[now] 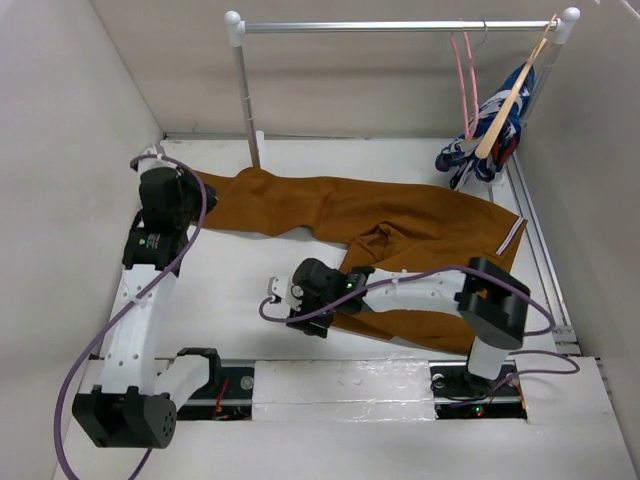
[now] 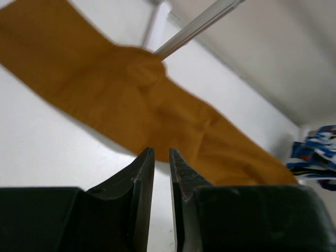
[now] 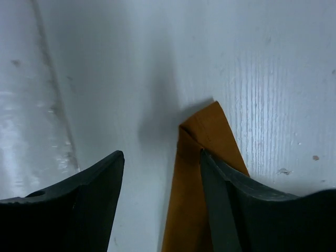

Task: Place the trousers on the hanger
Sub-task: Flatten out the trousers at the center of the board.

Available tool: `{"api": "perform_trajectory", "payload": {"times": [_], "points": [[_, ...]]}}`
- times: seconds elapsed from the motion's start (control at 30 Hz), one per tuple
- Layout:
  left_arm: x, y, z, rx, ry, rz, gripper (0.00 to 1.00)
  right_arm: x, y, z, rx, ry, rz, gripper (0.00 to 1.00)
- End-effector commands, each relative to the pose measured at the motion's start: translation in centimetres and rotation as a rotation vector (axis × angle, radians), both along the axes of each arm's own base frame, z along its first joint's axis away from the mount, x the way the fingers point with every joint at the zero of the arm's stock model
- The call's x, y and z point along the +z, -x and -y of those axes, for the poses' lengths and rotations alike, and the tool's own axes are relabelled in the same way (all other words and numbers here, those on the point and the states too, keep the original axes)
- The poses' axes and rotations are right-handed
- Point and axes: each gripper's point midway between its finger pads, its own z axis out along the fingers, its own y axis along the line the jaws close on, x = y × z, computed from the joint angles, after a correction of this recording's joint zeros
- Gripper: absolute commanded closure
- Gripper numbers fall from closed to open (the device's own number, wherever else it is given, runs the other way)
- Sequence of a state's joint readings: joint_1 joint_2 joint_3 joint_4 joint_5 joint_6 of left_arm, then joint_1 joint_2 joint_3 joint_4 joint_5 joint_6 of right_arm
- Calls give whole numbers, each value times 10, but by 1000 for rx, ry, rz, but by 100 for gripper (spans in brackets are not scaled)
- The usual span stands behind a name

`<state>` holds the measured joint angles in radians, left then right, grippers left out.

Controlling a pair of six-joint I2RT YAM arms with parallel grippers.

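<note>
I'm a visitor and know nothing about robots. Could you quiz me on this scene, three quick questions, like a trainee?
1. True or false: the thin pink wire hanger lies on the white table.
2. The right arm's tool, over a leg end of the rust-brown cloth trousers, is: A) open, B) shut on cloth, C) out of view.
3. Which hanger carries the blue, white and red patterned garment?
Key: 1 false, it hangs from the metal rail. 2 A. 3 the pale wooden hanger.

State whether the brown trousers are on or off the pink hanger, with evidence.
Off: the trousers lie on the table, while the pink hanger hangs bare from the rail.
</note>
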<state>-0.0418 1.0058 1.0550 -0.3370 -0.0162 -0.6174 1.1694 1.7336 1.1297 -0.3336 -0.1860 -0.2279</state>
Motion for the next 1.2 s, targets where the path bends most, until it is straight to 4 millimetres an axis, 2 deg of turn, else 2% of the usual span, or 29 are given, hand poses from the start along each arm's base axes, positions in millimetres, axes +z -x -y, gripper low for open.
{"api": "perform_trajectory", "payload": {"times": [0.0,0.03,0.1,0.17,0.2,0.23,0.3,0.33,0.4,0.43,0.47,0.5,0.53,0.57,0.6,0.63,0.67,0.7,0.73,0.77,0.8,0.87,0.93,0.97,1.03,1.07,1.1,1.13,1.17], "points": [[51,3,9,-69,-6,88,85,8,-26,-12,-35,-13,61,34],[66,3,9,-71,-7,120,85,0,-27,-11,-50,8,53,34],[80,6,7,-56,-7,155,84,-10,-37,-2,-117,55,84,34],[91,9,4,-40,-7,186,83,-20,-37,0,-171,79,83,35],[95,11,4,-39,-4,195,81,-24,-49,8,-237,108,132,37],[105,12,4,-38,-6,216,79,-26,-52,9,-280,112,135,38],[112,14,4,-41,-11,226,76,-40,-60,16,-330,158,161,54],[124,16,4,-41,-12,251,76,-44,-60,16,-336,168,158,87],[133,18,2,-36,-22,261,76,-52,-51,10,-299,192,124,100],[149,21,1,-38,-35,293,76,-41,-47,-3,-265,164,130,100],[156,21,-6,-2,-53,303,73,-27,-43,-14,-235,127,132,100],[158,19,-9,7,-67,295,72,0,-32,-29,-180,53,110,100],[175,21,-12,17,-94,329,70,37,-24,-51,-121,-40,131,100],[181,21,-19,49,-117,333,67,68,-16,-63,-78,-118,130,100],[179,14,-24,63,-143,311,60,98,-9,-70,-39,-185,118,100],[195,14,-27,76,-163,335,55,145,0,-75,-8,-287,127,100],[198,12,-34,98,-201,323,53,190,4,-84,18,-389,132,100],[188,3,-37,107,-222,267,52,213,13,-84,56,-437,115,100],[201,4,-40,124,-232,288,52,243,13,-80,56,-501,123,100],[202,2,-44,140,-242,285,51,265,8,-80,49,-553,129,100],[199,-3,-45,150,-244,271,49,277,10,-81,71,-596,110,100],[206,-4,-44,147,-236,289,48,278,4,-86,59,-640,49,100],[202,-11,-41,133,-225,276,46,268,-8,-92,50,-686,-34,100],[197,-15,-41,131,-228,260,45,256,-21,-97,48,-705,-47,100],[187,-19,-42,134,-234,233,45,246,-34,-98,-50,-747,-127,99],[180,-21,-44,141,-242,213,45,240,-45,-98,-98,-768,-140,83],[169,-24,-46,147,-250,182,44,222,-62,-98,-141,-756,-158,72],[146,-27,-52,169,-259,124,43,194,-69,-101,-131,-669,-172,45],[146,-27,-52,171,-260,123,43,194,-69,-101,-131,-668,-172,45]]}}
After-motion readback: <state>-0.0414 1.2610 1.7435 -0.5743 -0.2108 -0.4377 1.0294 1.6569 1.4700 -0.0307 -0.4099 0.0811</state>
